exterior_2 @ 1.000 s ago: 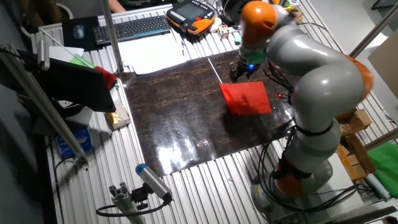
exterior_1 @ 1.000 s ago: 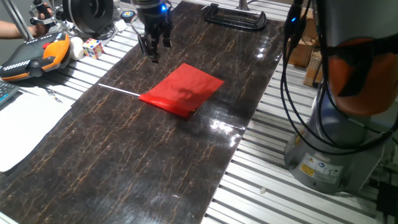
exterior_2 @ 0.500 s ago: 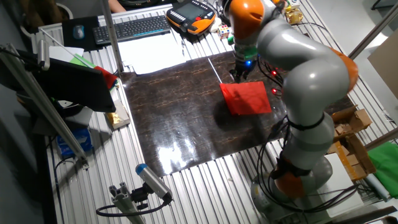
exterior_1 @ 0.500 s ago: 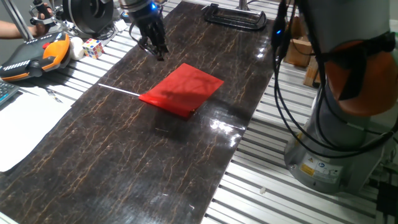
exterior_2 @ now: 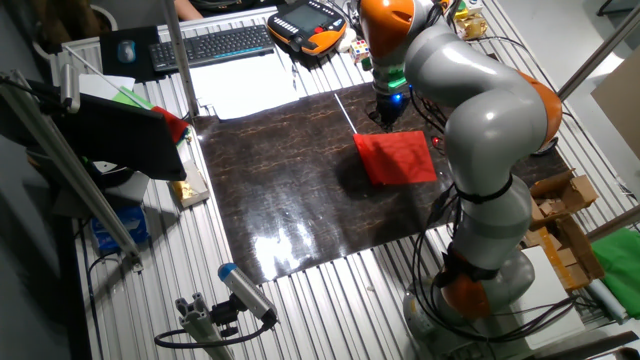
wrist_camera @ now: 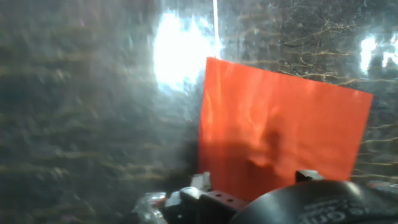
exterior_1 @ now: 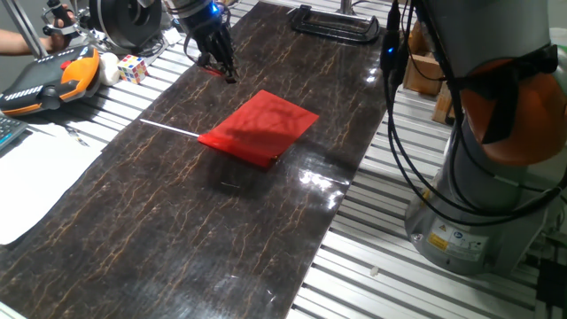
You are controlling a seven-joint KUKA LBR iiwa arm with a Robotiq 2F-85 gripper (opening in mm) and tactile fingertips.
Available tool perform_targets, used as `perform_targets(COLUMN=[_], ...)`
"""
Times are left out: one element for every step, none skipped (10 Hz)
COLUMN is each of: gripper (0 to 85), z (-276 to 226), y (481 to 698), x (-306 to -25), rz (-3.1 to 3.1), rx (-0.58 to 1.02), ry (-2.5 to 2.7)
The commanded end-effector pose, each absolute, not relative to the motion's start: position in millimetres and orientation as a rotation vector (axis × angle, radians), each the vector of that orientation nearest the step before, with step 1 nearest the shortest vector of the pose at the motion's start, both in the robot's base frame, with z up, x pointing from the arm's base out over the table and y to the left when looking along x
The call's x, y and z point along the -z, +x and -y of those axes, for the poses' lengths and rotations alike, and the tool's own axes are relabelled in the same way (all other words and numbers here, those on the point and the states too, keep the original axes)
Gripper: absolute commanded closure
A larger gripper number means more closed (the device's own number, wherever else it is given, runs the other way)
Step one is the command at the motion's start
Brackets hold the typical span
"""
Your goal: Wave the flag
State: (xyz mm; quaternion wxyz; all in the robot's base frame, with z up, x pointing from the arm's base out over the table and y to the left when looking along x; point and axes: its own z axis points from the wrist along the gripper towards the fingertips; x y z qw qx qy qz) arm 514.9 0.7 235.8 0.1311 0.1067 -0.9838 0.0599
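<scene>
Above flag (exterior_1: 260, 128), fingers (exterior_1: 220, 64) empty, spread unclear

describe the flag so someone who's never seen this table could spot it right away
On the dark marbled table, look toward the end near the tool. The flag lies flat there, the only bright red sheet, with a thin white stick poking out.

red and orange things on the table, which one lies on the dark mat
The flag: its red sheet and white stick lie flat on the dark mat. The orange controller sits off the mat, on the metal slats.
</scene>
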Motion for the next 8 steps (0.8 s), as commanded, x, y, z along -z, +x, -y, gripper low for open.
perform_targets(gripper=[84.0, 84.0, 84.0, 84.0, 84.0, 84.0, 84.0, 84.0], z=[-0.7, -0.7, -0.7, -0.7, -0.7, -0.7, -0.7, -0.7], y=[514.8, 514.8, 514.8, 514.7, 514.7, 514.6, 514.6, 514.5], x=[-235.8, -235.8, -235.8, -235.8, -235.8, -235.8, -235.9, -235.9], rz=[2.857, 2.857, 2.857, 2.857, 2.858, 2.86, 2.86, 2.863], rx=[-0.174, -0.174, -0.174, -0.174, -0.174, -0.175, -0.175, -0.177], ry=[0.31, 0.31, 0.31, 0.31, 0.31, 0.308, 0.304, 0.296])
